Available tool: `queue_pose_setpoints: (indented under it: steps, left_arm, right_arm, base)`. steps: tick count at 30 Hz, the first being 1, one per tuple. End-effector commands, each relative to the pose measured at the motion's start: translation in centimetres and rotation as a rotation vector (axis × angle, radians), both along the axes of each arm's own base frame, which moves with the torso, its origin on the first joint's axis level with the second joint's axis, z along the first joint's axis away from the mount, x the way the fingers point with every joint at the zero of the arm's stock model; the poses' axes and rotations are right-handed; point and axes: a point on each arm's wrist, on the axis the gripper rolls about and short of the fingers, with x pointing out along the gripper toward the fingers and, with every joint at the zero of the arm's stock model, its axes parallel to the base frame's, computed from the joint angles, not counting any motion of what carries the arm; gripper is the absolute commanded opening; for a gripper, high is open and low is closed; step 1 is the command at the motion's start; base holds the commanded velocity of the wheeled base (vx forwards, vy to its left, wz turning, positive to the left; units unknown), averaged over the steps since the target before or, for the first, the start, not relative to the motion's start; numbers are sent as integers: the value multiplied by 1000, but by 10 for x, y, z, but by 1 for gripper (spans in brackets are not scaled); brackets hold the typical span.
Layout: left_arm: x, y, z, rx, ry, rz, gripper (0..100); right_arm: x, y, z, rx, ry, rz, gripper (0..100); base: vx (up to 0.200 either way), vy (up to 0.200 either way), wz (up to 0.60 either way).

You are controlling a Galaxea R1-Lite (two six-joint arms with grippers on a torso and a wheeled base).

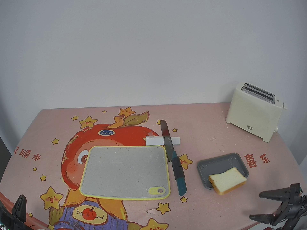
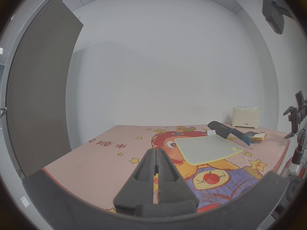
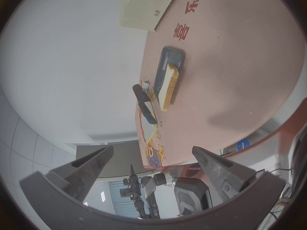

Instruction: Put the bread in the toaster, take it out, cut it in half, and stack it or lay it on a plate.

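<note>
Pink table [image 1: 208,128] bears bread [image 1: 227,180]; wrist views reveal left claw [image 2: 156,150] closed, right claw [image 3: 152,148] gaping, both empty.

This looks like a bare test room staged as a kitchen corner. Plain white walls [image 1: 153,42] and a flat grey panel [image 2: 38,90] surround a surface [image 1: 211,128] covered in pink cartoon-printed cloth. On it sit a cream two-slot toaster [image 1: 254,112], a yellow-rimmed grey cutting board [image 1: 124,171] and a teal-handled dark knife [image 1: 174,158]. A grey device [image 2: 273,11] is mounted high on an arm in front of the wall.
</note>
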Motion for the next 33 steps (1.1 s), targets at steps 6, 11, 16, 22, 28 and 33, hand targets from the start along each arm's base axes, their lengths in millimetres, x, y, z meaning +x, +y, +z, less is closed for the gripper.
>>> queue_pose_setpoints:
  steps: [6,11,16,22,28,33]
  left_arm:
    - [1,0,-5,0,9,0,0]
    - [1,0,-5,0,9,1,0]
    - [1,0,-5,0,7,1,0]
    - [1,0,-5,0,9,1,0]
    - [1,0,-5,0,9,1,0]
    - [1,0,-5,0,7,1,0]
  right_arm:
    - [49,23,-21,-84,147,8,100]
    - [63,28,-27,-89,156,-8,100]
    - [65,26,-26,-81,142,-24,100]
    - [74,18,-21,-49,91,-90,100]
    - [75,18,-21,-44,87,-87,100]
    - [77,19,-20,-42,84,-88,100]
  base:
    - [0,0,0]
    - [0,0,0]
    - [0,0,0]
    - [0,0,0]
    - [0,0,0]
    - [0,0,0]
